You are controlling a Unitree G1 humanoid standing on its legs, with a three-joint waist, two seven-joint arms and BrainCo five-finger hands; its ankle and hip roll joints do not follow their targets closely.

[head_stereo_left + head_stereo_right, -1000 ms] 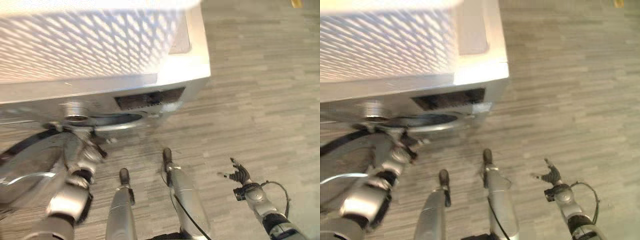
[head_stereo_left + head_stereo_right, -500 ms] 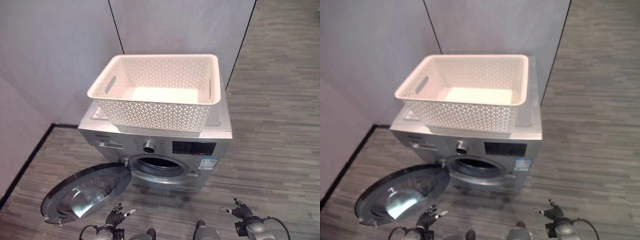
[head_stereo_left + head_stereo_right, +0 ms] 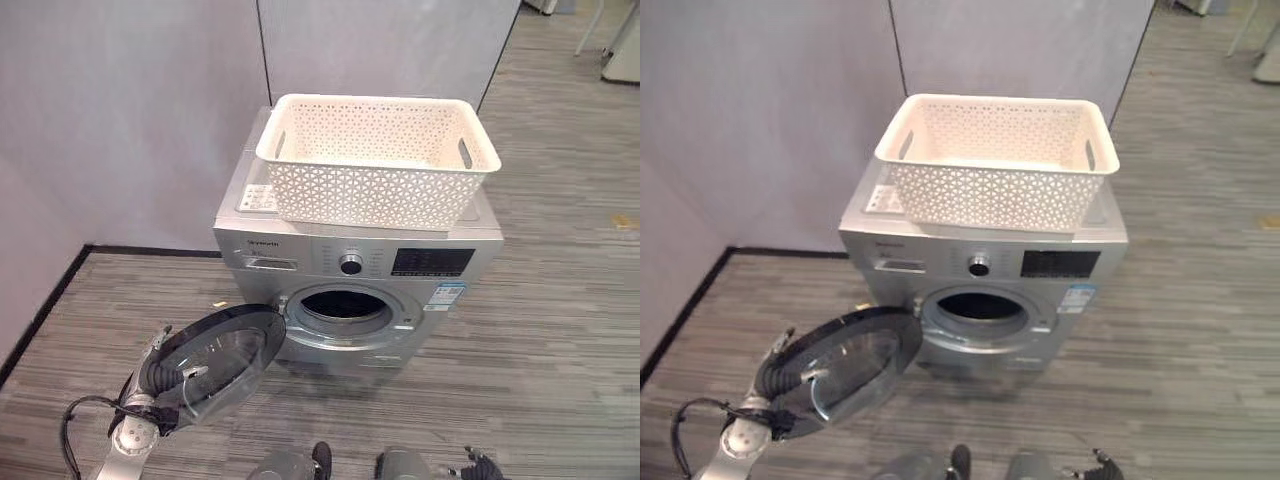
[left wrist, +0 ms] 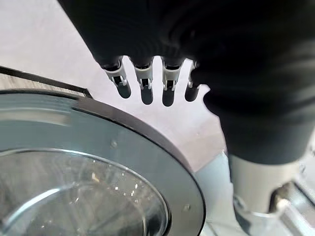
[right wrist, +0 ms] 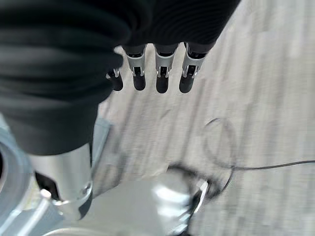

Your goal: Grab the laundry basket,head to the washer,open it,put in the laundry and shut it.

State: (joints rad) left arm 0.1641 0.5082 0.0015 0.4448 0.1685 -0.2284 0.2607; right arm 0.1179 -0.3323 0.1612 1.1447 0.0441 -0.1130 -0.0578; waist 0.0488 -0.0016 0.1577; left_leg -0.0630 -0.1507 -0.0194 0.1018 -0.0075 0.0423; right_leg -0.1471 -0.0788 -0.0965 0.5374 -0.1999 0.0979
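Left hand (image 4: 147, 73), fingers straight and released, sits behind the open door (image 3: 210, 360) at seven o'clock; a weak push could leave the washer (image 3: 360, 270) unlatched.

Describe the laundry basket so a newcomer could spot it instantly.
Find the silver washing machine against the grey wall, its round door swung open. The laundry basket sits on its top: cream, rectangular, open-weave plastic with slot handles, the one pale thing on the machine.
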